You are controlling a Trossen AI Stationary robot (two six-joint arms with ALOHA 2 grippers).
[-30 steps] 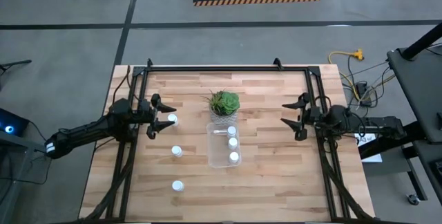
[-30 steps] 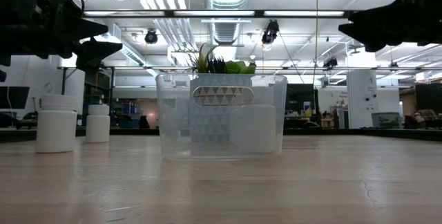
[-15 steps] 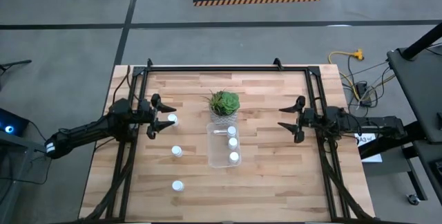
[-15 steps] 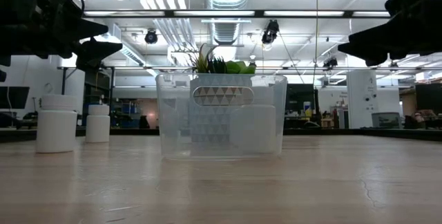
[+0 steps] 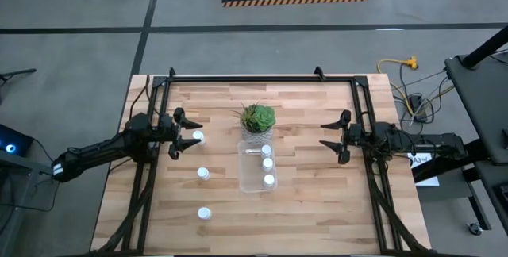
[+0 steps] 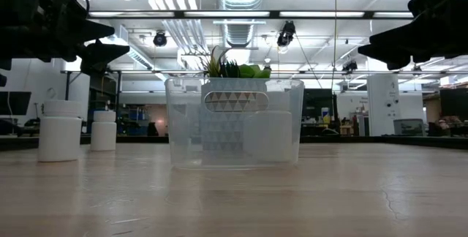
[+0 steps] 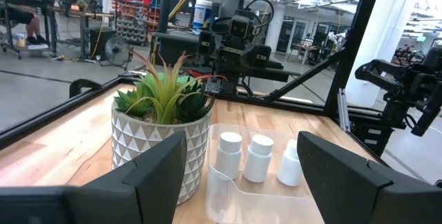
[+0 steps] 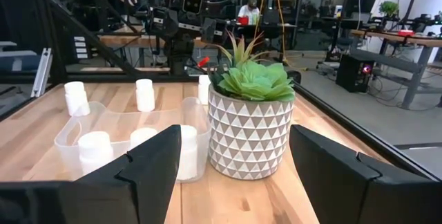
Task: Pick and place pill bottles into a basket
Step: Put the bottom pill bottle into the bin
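Observation:
Three white pill bottles stand upright inside the clear basket (image 5: 255,179), which rests on the table's middle, its far end next to the potted plant (image 5: 258,118). Three more bottles stand on the table left of it: one (image 5: 198,137) under the tips of my left gripper (image 5: 193,133), one (image 5: 203,173) nearer, and one (image 5: 205,212) near the front. My left gripper is open and empty, held above the table. My right gripper (image 5: 324,135) is open and empty, right of the basket, also above the table. The left wrist view shows the basket's bottles (image 7: 260,157).
The potted plant (image 8: 252,117) in its white patterned pot stands at the basket's far end, between the two grippers. Black frame rails run along the table's left, right and far edges (image 5: 254,77). Bare wood lies right of the basket and along the front.
My right gripper has moved a little toward the basket and slightly down, staying open, and then held still.

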